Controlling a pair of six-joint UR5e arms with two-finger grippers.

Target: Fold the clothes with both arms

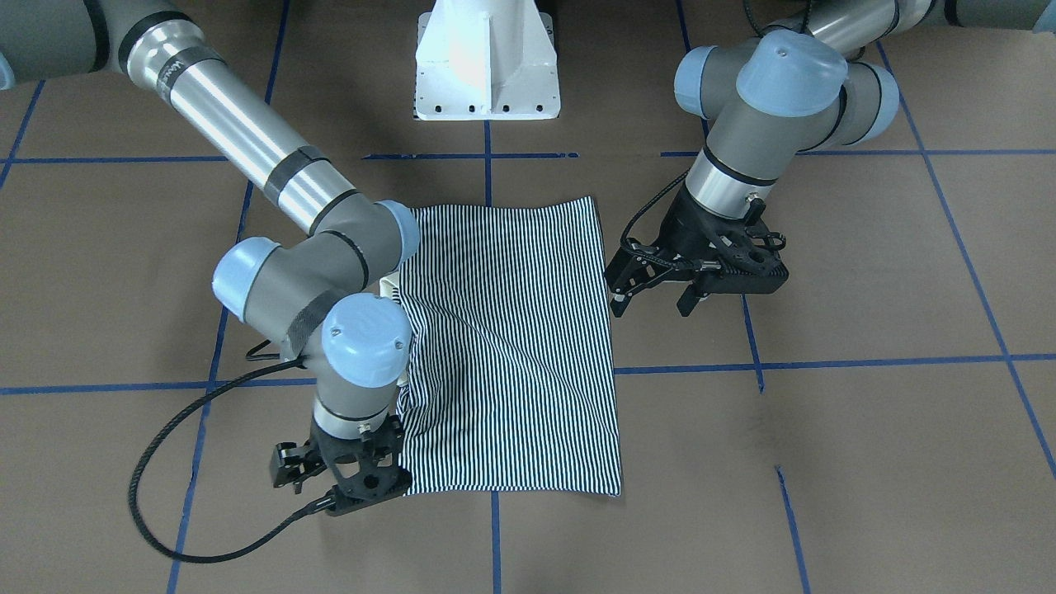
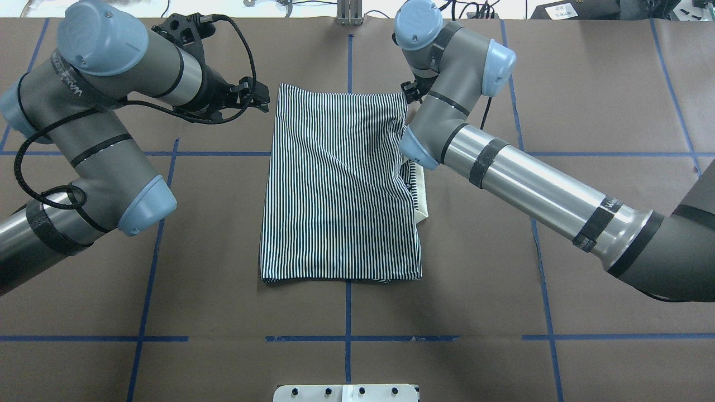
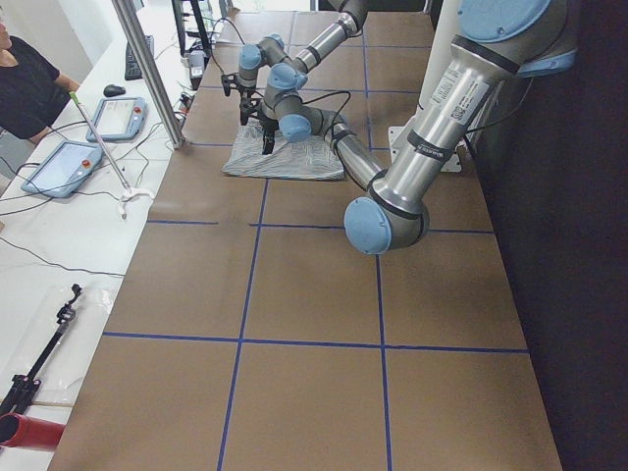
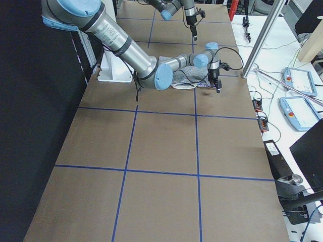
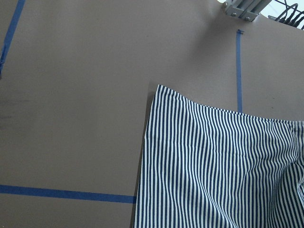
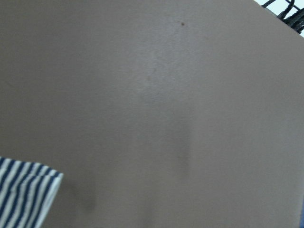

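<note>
The shirt [image 2: 341,184] lies folded into a striped rectangle at mid-desk [image 2: 167,290], its long sides running away from the robot. The side edge towards the left arm [image 1: 742,136] is straight and flat. The edge towards the right arm [image 1: 313,264] is rumpled, with the cream collar [image 2: 423,196] poking out beneath it. Broad brown desk shows on both sides and before the near hem, crossed by blue tape [image 2: 346,338]. There is less room beyond the far hem.

The front view shows the left jaws spread wide with nothing between them, just beside the straight edge and apart from the cloth. It also shows the right wrist standing upright at the far corner on the rumpled side. The jaws are open under the wrist there, and the overhead view covers them with the arm. The right wrist view gives only a striped corner low on its left and plain desk.

The left wrist view alone shows the far corner of the straight edge, with a thin shadow along it. The side views add tablets [image 3: 59,167] and a person [image 3: 25,83].
</note>
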